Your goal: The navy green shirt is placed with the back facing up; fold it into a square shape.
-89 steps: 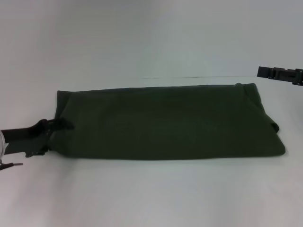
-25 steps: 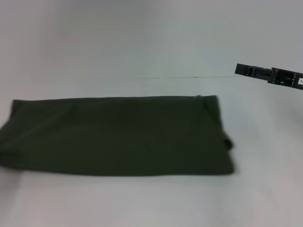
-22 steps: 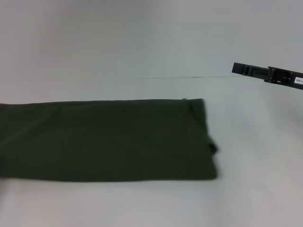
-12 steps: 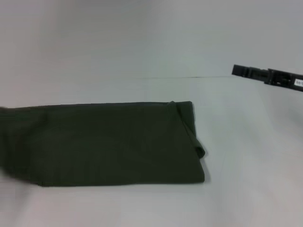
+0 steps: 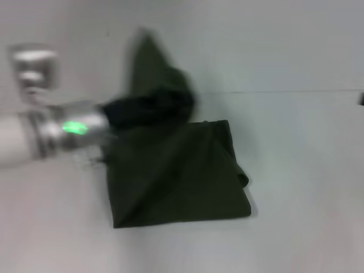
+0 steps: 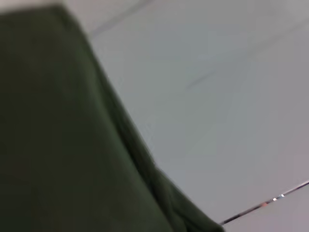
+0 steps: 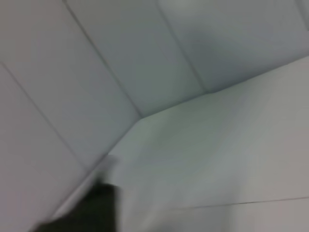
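Your left gripper (image 5: 145, 109) was up over the far-left part of the navy green shirt (image 5: 182, 176), carrying one end of the cloth raised in a dark peak above the flat part. The fingers were lost in blur and bunched fabric, so I cannot tell whether they were pinching the cloth or merely draped by it; the lifted peak suggests a grip, as a judgement only.

The shirt lay on the white table (image 5: 296, 227), and its flat portion already read as a narrow folded band with a straight near edge and a squared near-right corner. The sleeves appeared tucked in, and a small roll of cloth bulged at the shirt's right edge. Progress, as judged: the lengthwise folds looked done and the crosswise fold was under way. Laying the raised end down over the flat part, aligning the edges and smoothing remained.

The fabric was soft, matte, dark olive and plain on the side showing. It draped in slack diagonal creases from the raised end. The left wrist view showed the same cloth with a rolled hem edge.

Your right gripper (image 5: 362, 99) sat well off the shirt's right, barely in frame, its finger state unreadable.
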`<state>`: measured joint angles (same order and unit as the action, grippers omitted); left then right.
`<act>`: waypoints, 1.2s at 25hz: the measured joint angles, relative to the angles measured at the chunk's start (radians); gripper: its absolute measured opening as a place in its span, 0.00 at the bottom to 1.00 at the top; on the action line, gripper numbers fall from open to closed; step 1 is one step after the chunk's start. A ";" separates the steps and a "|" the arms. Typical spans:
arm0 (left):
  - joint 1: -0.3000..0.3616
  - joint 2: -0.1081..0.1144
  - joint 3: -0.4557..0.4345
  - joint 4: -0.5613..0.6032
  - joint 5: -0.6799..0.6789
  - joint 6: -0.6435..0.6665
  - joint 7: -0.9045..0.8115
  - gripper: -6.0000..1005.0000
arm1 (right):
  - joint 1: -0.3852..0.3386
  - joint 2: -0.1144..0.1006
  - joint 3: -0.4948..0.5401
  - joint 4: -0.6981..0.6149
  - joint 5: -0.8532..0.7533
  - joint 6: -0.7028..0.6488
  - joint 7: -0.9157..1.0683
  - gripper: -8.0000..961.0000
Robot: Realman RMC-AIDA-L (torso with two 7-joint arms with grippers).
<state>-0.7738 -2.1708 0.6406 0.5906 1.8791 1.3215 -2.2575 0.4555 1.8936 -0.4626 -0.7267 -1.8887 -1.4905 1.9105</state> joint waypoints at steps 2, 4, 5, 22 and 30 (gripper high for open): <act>-0.062 -0.001 0.053 -0.158 -0.085 -0.102 0.081 0.05 | -0.034 -0.024 0.014 -0.008 0.012 -0.025 -0.011 0.93; -0.126 -0.003 0.062 -0.359 -0.186 -0.204 0.211 0.05 | -0.058 -0.035 0.035 -0.029 0.010 -0.041 -0.027 0.93; -0.153 -0.004 0.052 -0.444 -0.235 -0.236 0.285 0.05 | -0.070 -0.036 0.043 -0.042 0.008 -0.044 -0.036 0.93; -0.036 -0.001 -0.239 -0.690 -0.187 0.118 0.713 0.44 | 0.002 -0.016 0.034 -0.052 -0.128 0.012 0.003 0.93; 0.079 0.005 -0.239 -0.401 -0.191 -0.038 0.530 0.77 | 0.050 -0.013 -0.018 -0.035 -0.161 -0.009 0.132 0.93</act>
<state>-0.6946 -2.1658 0.4018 0.1892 1.6882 1.2830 -1.7275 0.5055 1.8805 -0.4802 -0.7615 -2.0500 -1.4991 2.0427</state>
